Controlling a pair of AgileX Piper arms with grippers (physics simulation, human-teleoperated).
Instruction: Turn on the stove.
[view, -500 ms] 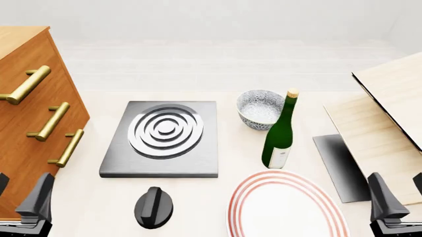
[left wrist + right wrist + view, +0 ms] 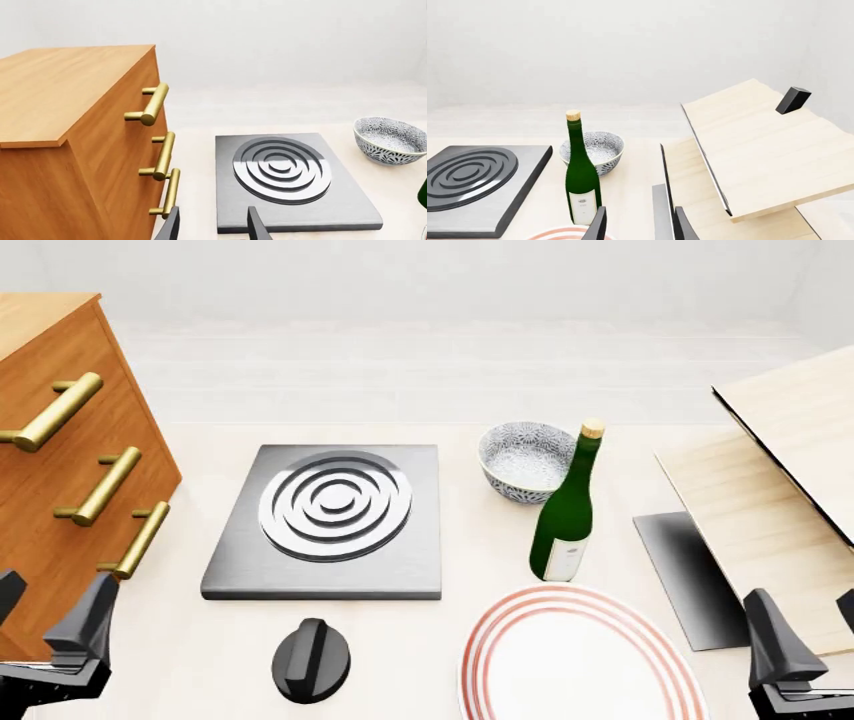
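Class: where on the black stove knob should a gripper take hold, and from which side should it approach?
Grip the raised ridge across the knob, fingers on its two long flanks, coming straight down from above. The knob lies flat on the table, ridge pointing roughly away from the arms; the left gripper is nearer.

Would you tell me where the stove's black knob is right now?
In the front view, the knob lies on the table just in front of the stove slab, left of the red-ringed plate.
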